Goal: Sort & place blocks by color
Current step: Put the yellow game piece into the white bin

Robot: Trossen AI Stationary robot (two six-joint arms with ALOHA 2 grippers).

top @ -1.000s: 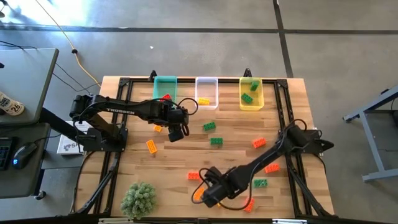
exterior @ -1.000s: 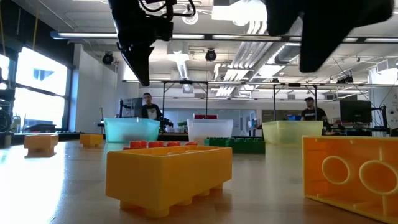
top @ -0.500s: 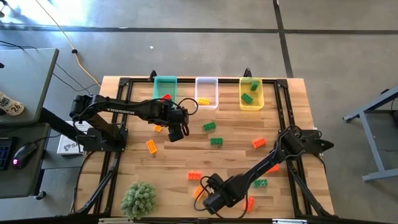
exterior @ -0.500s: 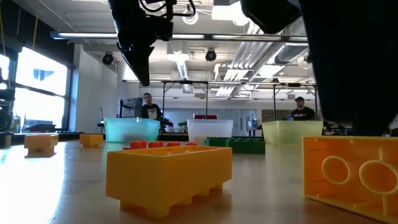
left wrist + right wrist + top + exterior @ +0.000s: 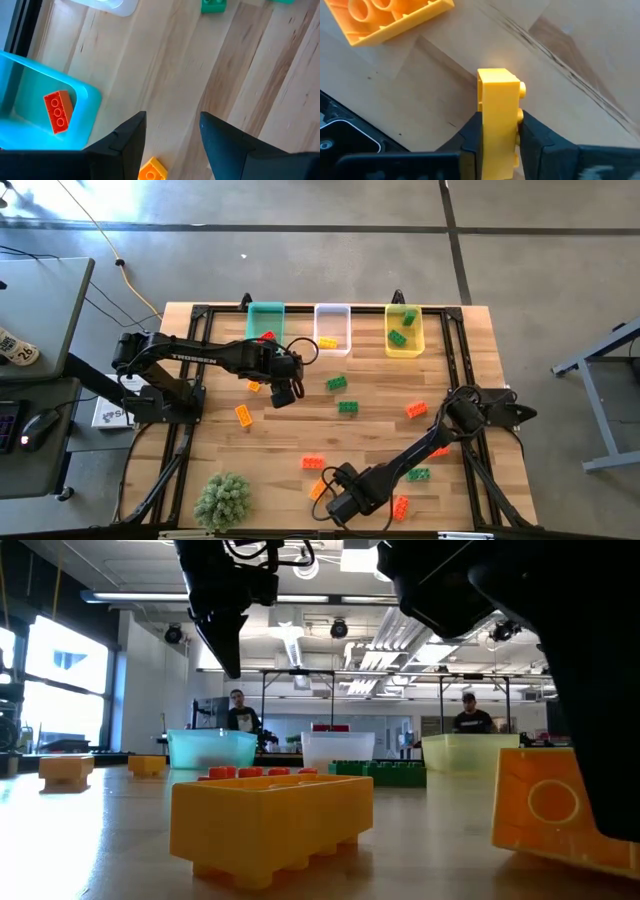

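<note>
Three bins stand at the far edge: a teal bin (image 5: 265, 323) holding a red block (image 5: 58, 111), a white bin (image 5: 332, 328), and a yellow bin (image 5: 404, 330) with green blocks. My right gripper (image 5: 337, 506) is low at the near edge, shut on a yellow block (image 5: 497, 100). A second yellow block (image 5: 270, 825) lies beside it, hollow side up. My left gripper (image 5: 283, 393) hangs open above the table near the teal bin, over bare wood, with a small orange block (image 5: 152, 171) just below it. My right gripper pinches the yellow block between its two fingers, one on the studded top face (image 5: 519, 116) and one on the underside (image 5: 481, 117). The fingers come from above, slanting down. The block stands on edge and is tilted (image 5: 545, 810); whether it is clear of the table I cannot tell.
Loose green blocks (image 5: 337, 383) (image 5: 347, 407) (image 5: 418, 474) and orange blocks (image 5: 417, 410) (image 5: 244, 415) (image 5: 313, 463) (image 5: 401, 506) are scattered over the table. A green plant (image 5: 222, 500) sits at the near left. People (image 5: 238, 710) stand in the room behind.
My right gripper has moved toward the table's near edge and come down over the yellow block there. The block, which stood level on its side, is now tilted and partly covered by the gripper.
</note>
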